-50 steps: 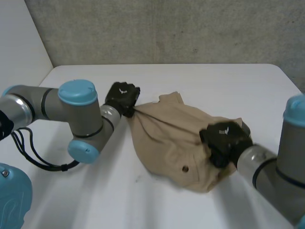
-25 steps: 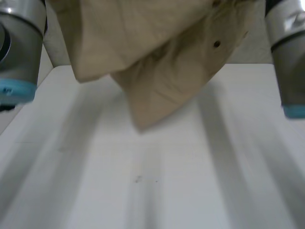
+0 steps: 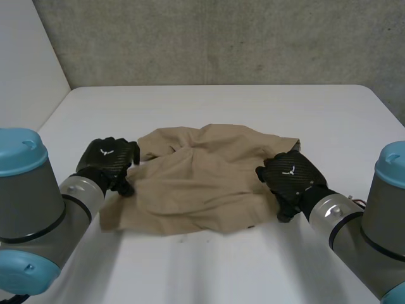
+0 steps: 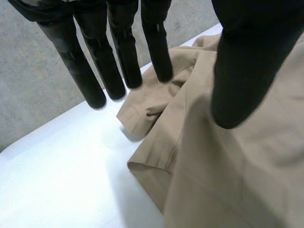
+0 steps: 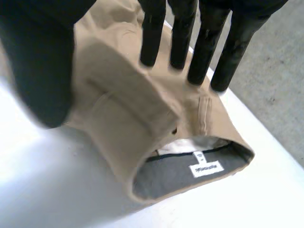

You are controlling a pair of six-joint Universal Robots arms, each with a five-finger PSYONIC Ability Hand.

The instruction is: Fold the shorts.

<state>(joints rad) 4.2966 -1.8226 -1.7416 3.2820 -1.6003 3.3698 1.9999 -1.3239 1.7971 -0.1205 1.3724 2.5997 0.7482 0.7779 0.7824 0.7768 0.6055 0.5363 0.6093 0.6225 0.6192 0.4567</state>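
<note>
The tan shorts (image 3: 202, 177) lie rumpled and roughly spread on the white table (image 3: 253, 107). My left hand (image 3: 109, 161) is at their left edge, near a leg hem. In the left wrist view its fingers (image 4: 118, 57) are straight and apart from the thumb, just above the cloth (image 4: 213, 166), gripping nothing. My right hand (image 3: 290, 178) is at the shorts' right edge. The right wrist view shows its fingers (image 5: 204, 47) straight over the waistband (image 5: 118, 109), whose grey inside and white label (image 5: 206, 169) face out. It pinches nothing.
A grey wall (image 3: 221, 38) stands behind the table's far edge. Bare table lies in front of the shorts (image 3: 202, 266) and behind them. Both grey arms reach in from the near corners.
A second ago both hands gripped the bunched shorts; they lifted them up high, then laid them down more spread. Both hands have let go and their fingers have straightened.
</note>
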